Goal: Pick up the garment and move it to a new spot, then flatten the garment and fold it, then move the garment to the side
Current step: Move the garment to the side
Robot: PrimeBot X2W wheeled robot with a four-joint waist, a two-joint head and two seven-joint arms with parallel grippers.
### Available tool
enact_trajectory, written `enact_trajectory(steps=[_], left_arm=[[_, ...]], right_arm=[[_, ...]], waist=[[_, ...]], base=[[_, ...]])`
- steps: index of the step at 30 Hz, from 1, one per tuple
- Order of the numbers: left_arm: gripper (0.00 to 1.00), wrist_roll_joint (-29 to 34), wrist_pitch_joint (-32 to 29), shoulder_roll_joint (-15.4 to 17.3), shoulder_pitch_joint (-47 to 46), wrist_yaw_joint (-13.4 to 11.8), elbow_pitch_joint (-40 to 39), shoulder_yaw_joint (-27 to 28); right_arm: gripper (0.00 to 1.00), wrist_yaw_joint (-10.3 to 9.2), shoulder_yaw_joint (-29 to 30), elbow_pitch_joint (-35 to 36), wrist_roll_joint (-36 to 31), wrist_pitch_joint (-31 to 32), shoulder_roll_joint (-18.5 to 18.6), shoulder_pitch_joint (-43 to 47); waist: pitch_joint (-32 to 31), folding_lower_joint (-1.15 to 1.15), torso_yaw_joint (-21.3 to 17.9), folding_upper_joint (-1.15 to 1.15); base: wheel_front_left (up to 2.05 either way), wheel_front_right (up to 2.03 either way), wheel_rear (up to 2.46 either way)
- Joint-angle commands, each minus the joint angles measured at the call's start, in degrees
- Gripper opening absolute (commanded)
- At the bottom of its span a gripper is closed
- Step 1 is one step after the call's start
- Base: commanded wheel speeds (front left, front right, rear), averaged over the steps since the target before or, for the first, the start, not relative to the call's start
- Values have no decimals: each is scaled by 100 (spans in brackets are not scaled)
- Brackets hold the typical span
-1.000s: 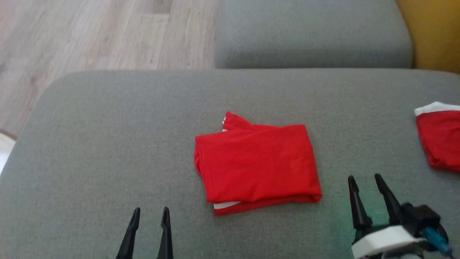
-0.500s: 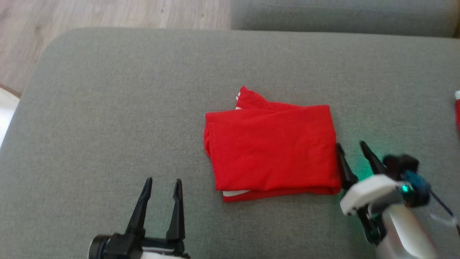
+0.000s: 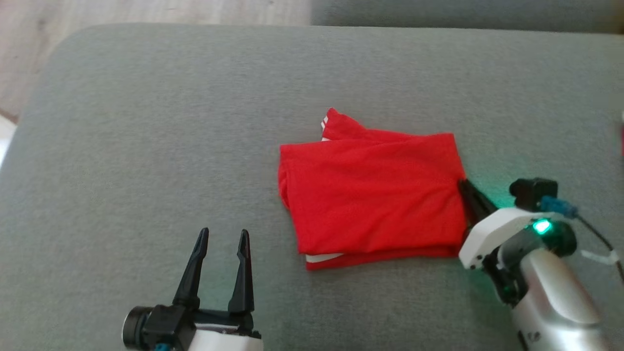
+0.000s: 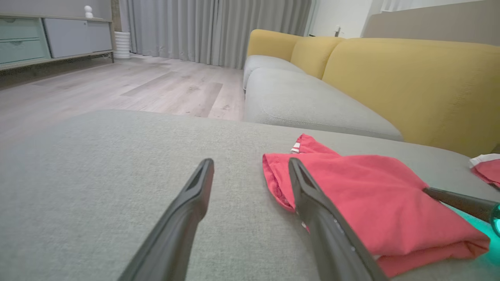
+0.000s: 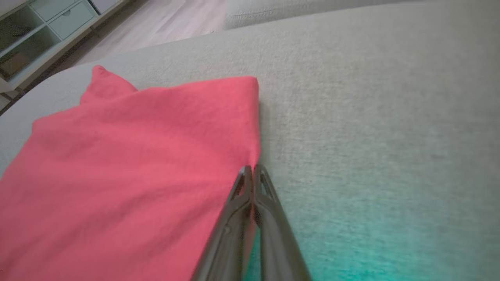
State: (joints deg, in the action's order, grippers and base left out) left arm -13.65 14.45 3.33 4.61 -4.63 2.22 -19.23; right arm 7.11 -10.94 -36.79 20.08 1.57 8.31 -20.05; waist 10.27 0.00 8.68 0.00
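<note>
A grey cushion (image 3: 146, 122) spreads across the head view. On it lies the red garment (image 3: 373, 204), just right of centre, folded into a rough rectangle of several layers. Its top face is smooth apart from faint creases that run toward its 3 o'clock edge.

At that edge the right gripper (image 3: 463, 184) comes in from 4 o'clock. Its two dark fingers are pressed together on the hem, and in the right wrist view the cloth puckers where the tips (image 5: 252, 168) meet it. A green lamp (image 3: 541, 226) glows on the wrist and tints the cushion beneath it.

The left gripper (image 3: 224, 231) stands at 7 o'clock from the garment. It is well apart from the cloth, its fingers spread wide and holding nothing.

A red corner (image 3: 336, 124) with white stripes pokes out at the garment's 11 o'clock. A sliver of white trim (image 3: 321, 257) shows under the fold at 7 o'clock.
</note>
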Motion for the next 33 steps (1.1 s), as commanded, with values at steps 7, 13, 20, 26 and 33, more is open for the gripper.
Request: enact_trajectory(steps=[7,13,20,26,33], left_arm=[[100,-98,55,-46,-342,-89,-429,367],[100,-275,55,-46,-631,68,-510,465],[100,-337,55,-46,-913,453,-591,494],[100,-345,55,-46,-975,601,-556,545],[100,-319,55,-46,-813,444,-510,670]], right_arm=[[0,37,125,910,-183,247,982,-315],[0,37,650,1453,-250,546,1870,-621],[0,37,1168,1454,-309,607,2728,-1013],[100,37,1529,1350,-610,361,2858,-1134],[100,37,1614,1386,-1005,85,2118,-764]], waist=[[320,0,-763,0],[670,0,-1271,0],[992,0,-1508,0],[1007,0,-1507,0],[555,0,-1448,0]], base=[[0,0,0],[0,0,0],[0,0,0],[0,0,0],[0,0,0]])
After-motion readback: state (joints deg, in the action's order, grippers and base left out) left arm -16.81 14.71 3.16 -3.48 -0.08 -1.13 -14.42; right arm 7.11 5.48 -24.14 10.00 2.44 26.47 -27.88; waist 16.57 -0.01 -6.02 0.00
